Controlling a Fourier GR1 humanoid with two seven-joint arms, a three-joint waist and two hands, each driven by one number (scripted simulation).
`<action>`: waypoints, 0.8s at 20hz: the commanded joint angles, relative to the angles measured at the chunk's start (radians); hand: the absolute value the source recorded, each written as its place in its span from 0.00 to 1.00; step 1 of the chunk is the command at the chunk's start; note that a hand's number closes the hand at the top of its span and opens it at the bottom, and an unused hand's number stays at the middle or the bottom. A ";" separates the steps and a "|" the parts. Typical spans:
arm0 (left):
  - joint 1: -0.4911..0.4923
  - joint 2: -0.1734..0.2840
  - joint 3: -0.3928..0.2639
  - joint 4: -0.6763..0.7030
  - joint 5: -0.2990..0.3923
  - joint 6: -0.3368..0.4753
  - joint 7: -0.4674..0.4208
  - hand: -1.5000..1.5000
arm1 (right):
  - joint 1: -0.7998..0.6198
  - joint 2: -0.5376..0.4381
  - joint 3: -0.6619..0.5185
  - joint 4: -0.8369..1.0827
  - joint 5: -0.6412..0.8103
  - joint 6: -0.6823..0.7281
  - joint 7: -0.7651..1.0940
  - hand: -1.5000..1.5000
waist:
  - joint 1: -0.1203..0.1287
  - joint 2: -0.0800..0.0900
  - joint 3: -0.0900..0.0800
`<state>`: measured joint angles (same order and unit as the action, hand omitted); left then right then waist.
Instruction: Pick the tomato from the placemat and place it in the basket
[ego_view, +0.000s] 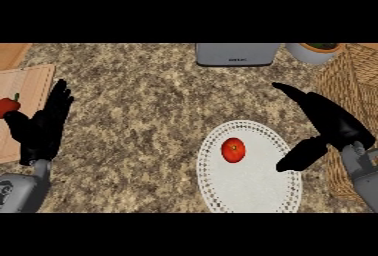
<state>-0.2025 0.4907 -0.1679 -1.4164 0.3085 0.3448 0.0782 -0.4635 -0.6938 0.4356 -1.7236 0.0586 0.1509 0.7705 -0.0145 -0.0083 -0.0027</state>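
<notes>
Tomato (233, 150) untouched on white placemat (255, 192); right hand (332, 125) held open just beside it; left hand (43, 125) rested open; fingers best closed round tomato's sides before lift toward basket (354, 85).

Speckled stone desk (140, 100). Wooden cutting board (26, 85) at left edge, red pepper (8, 105) on it. Grey appliance (238, 54) at far edge, white plant pot (316, 52) just right.

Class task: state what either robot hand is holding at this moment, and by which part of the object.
Nothing is held. The right hand is open beside the tomato without touching it; the left hand rests open at the left.
</notes>
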 joint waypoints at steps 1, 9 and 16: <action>-0.011 -0.012 0.010 -0.013 -0.032 -0.015 0.010 0.50 | 0.054 -0.004 -0.055 -0.156 -0.059 0.072 0.150 0.00 | 0.006 0.005 0.002; 0.006 -0.044 0.073 -0.014 -0.051 -0.086 0.002 0.50 | 0.111 0.174 -0.105 0.011 0.121 0.011 -0.075 0.00 | 0.018 0.009 0.003; 0.038 -0.080 0.086 -0.108 -0.111 -0.076 0.089 0.50 | 0.210 0.285 -0.085 0.048 0.263 -0.031 -0.187 0.00 | 0.017 0.008 0.003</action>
<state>-0.1789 0.4331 -0.0930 -1.4674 0.2294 0.2627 0.1205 -0.2851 -0.4640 0.3564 -1.7170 0.2528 0.1254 0.6529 0.0018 -0.0003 0.0001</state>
